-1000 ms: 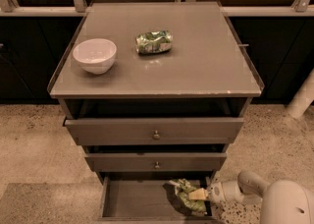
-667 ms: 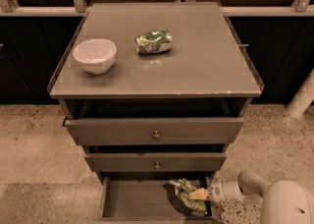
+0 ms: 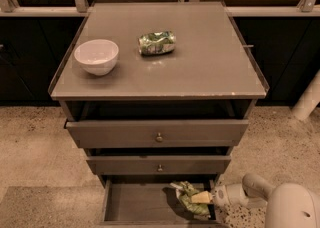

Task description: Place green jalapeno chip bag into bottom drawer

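The green jalapeno chip bag (image 3: 188, 197), crumpled light green, lies inside the open bottom drawer (image 3: 135, 203) at its right end. My gripper (image 3: 214, 198) reaches in from the lower right, at the drawer's right side, right against the bag. The white arm (image 3: 280, 203) behind it fills the lower right corner. The drawer's floor to the left of the bag is bare.
On the cabinet top stand a white bowl (image 3: 96, 56) at the left and a small crumpled green can (image 3: 157, 42) near the middle. The two upper drawers, with knobs (image 3: 159, 137), stand slightly pulled out. Speckled floor surrounds the cabinet.
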Controlling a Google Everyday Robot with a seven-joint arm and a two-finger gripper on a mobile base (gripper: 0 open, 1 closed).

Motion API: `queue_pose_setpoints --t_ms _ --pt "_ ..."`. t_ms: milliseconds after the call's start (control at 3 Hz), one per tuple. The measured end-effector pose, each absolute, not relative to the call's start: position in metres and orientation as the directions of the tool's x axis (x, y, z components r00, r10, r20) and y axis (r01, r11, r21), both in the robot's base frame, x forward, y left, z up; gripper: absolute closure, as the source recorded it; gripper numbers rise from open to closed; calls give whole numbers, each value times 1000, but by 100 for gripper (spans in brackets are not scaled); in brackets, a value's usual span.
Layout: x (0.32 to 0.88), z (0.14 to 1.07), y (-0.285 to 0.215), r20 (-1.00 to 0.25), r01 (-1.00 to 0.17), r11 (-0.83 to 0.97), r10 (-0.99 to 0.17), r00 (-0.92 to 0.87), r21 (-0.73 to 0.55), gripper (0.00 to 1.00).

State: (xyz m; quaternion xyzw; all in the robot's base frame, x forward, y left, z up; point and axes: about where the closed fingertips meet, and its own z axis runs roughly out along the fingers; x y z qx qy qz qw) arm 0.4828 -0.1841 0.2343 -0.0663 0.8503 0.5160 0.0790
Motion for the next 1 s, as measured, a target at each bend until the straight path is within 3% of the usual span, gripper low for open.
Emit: queue_pose_setpoints --t_ms 333,667,1000 --pt "483 234 -184 -203 -194 459 -31 -979 867 14" --pt "483 234 -184 -203 -194 459 -31 -979 867 0" --pt "483 234 -184 -203 -194 459 -31 -979 867 0"
